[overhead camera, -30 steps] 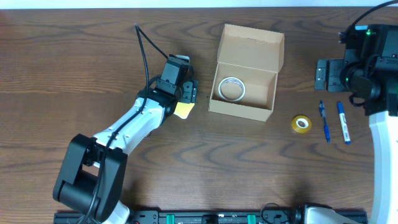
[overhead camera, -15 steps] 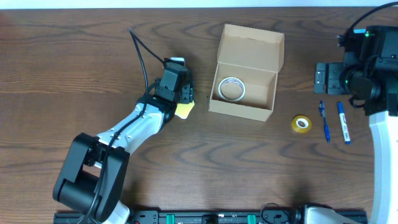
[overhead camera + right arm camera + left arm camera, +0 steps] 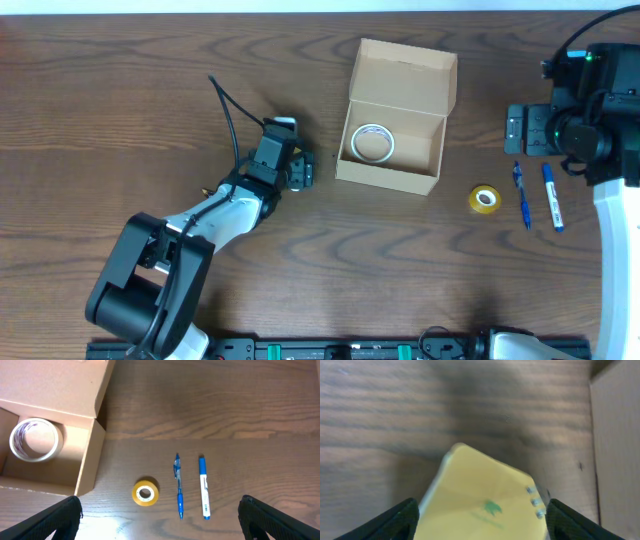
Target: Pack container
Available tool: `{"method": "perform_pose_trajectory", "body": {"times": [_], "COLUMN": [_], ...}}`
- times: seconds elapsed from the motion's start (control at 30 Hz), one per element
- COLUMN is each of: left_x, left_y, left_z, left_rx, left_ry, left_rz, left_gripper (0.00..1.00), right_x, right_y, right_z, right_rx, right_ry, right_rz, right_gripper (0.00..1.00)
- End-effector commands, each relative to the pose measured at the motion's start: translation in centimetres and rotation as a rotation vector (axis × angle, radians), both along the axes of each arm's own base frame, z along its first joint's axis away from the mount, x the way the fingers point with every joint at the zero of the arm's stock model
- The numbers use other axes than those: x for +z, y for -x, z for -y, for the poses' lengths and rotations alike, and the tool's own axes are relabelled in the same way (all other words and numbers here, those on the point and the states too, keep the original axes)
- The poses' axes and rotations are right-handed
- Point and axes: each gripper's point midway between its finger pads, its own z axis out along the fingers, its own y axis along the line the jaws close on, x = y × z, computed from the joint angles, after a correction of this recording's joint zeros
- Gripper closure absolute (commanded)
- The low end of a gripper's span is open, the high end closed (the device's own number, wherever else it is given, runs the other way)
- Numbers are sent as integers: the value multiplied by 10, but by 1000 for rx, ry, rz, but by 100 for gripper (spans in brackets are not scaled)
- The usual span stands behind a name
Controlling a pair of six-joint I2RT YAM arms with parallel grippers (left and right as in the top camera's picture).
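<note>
Straddling a yellow pad (image 3: 485, 495), the left gripper (image 3: 300, 170) has fingers spread either side; whether they pinch it I cannot tell. Just beside, at its 3 o'clock, sits the open container (image 3: 385, 180) holding a tape roll (image 3: 372, 143). Beyond, at 3 o'clock, the right gripper (image 3: 162, 525) hangs spread, empty

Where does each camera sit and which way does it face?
Overhead: above the table, facing straight down; left arm, right arm, box show.
Left wrist: on the left arm, facing down close at a yellow pad; own fingers at bottom corners.
Right wrist: on the right arm, facing down at yellow tape and two pens; own fingers in corners.
Shared: overhead and right wrist both show box, tape, pens.
</note>
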Motion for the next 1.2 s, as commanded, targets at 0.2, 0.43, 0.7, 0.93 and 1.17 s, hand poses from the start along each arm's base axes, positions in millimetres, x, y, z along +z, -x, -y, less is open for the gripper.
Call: {"method": "perform_pose_trajectory", "body": {"times": [0.2,0.43,0.7,0.93,1.17], "left_x": [-15,-16,-16,-14,-11], "left_y": [20,21,14,4,5], "left_z": [7,6,-7,-26,-15], "left_rx": [-95,-180,-156,-103,-138], "left_ry": [-5,-67,-75,-70,-25], "left_rz": [-87,-63,-59,-53,-52], "left_gripper": [16,10,3,2,2], "right_x": [5,5,5,5,5], "right_y": [-1,-2,-2,-2,-3], "right_z": [-2,-3,-3,-3,-11], "right_rx": [5,9,9,9,31], "right_ry": [-1,-6,-6,-7,-7], "right_rz": [8,12,12,11,9], "right_gripper": [1,1,1,1,1]}}
